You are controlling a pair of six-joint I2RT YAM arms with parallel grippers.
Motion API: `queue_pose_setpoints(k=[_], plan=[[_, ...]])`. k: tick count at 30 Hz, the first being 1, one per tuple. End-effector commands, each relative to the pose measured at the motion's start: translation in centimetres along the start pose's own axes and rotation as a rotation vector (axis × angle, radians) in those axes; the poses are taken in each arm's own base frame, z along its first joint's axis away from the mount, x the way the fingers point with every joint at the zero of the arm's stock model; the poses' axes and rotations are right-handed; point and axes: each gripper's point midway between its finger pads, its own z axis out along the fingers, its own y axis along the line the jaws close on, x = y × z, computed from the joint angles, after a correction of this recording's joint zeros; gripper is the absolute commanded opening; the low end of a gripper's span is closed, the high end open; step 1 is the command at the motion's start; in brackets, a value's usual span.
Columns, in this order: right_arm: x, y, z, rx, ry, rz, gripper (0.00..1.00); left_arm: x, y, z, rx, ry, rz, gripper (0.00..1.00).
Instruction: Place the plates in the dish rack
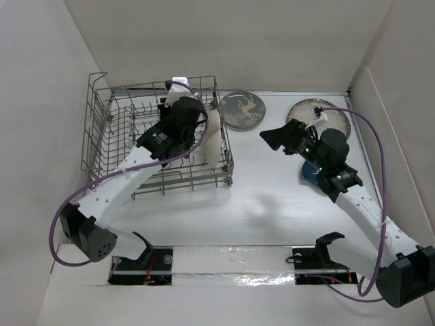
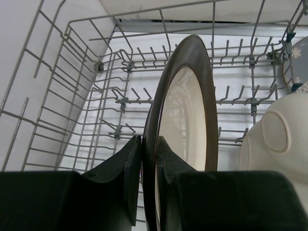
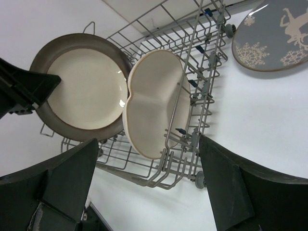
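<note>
The grey wire dish rack (image 1: 102, 136) stands at the far left. My left gripper (image 1: 182, 115) is above it, shut on the rim of the cream plate with a dark brown rim (image 2: 185, 115), which it holds upright over the tines. The cream three-sectioned plate (image 1: 215, 139) stands on edge at the rack's right end. The dark grey deer plate (image 1: 242, 109) lies flat on the table right of the rack. The speckled plate (image 1: 326, 114) lies further right, partly behind my right arm. My right gripper (image 1: 275, 139) is open and empty above the table between them.
White walls close in the table on the left, back and right. A blue object (image 1: 312, 170) shows under my right arm. The right wrist view shows the rack (image 3: 202, 86), both standing plates and the deer plate (image 3: 274, 33).
</note>
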Motion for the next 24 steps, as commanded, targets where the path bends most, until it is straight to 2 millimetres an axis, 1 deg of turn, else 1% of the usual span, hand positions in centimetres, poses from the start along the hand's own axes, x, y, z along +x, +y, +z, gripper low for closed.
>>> queue_pose_setpoints(k=[1, 2, 3, 5, 6, 8, 13, 15, 19, 20, 22, 24], plan=[[-0.1, 0.0, -0.1, -0.013, -0.009, -0.042, 0.91, -4.9, 0.4, -0.6, -0.014, -0.113, -0.181, 0.00], [-0.1, -0.1, -0.1, -0.011, -0.009, -0.043, 0.90, -5.0, 0.2, -0.6, -0.008, -0.110, -0.181, 0.00], [-0.1, -0.1, -0.2, -0.011, -0.009, -0.045, 0.90, -4.9, -0.8, -1.3, -0.002, -0.118, -0.170, 0.00], [0.1, -0.1, -0.2, -0.015, -0.002, -0.046, 0.90, -5.2, -1.4, -2.1, -0.025, -0.142, -0.131, 0.00], [0.2, -0.1, -0.2, -0.018, 0.001, -0.046, 0.90, -5.0, -1.8, -2.0, -0.049, -0.141, -0.109, 0.00], [0.2, 0.0, -0.3, -0.021, 0.001, -0.046, 0.90, -5.2, -1.8, -1.9, -0.070, -0.130, -0.088, 0.00], [0.3, 0.2, -0.9, -0.027, 0.001, -0.054, 0.90, -4.1, -2.1, -1.5, -0.082, -0.114, -0.058, 0.00], [0.2, 0.0, -1.0, -0.018, -0.003, -0.054, 0.90, -3.4, -2.4, -1.3, -0.085, -0.099, -0.047, 0.00], [0.5, -0.1, -1.2, -0.019, 0.003, -0.054, 0.90, -2.1, -2.4, -1.1, -0.094, -0.076, -0.029, 0.00], [0.4, -0.1, -1.2, -0.021, 0.001, -0.054, 0.90, -1.5, -2.4, -1.0, -0.092, -0.070, -0.019, 0.00], [0.5, -0.2, -1.2, -0.016, 0.001, -0.051, 0.90, -1.1, -2.7, -1.0, -0.074, -0.067, -0.014, 0.00], [0.5, -0.2, -1.1, -0.019, 0.003, -0.050, 0.90, -0.1, -3.4, -0.7, -0.049, -0.050, 0.003, 0.00]])
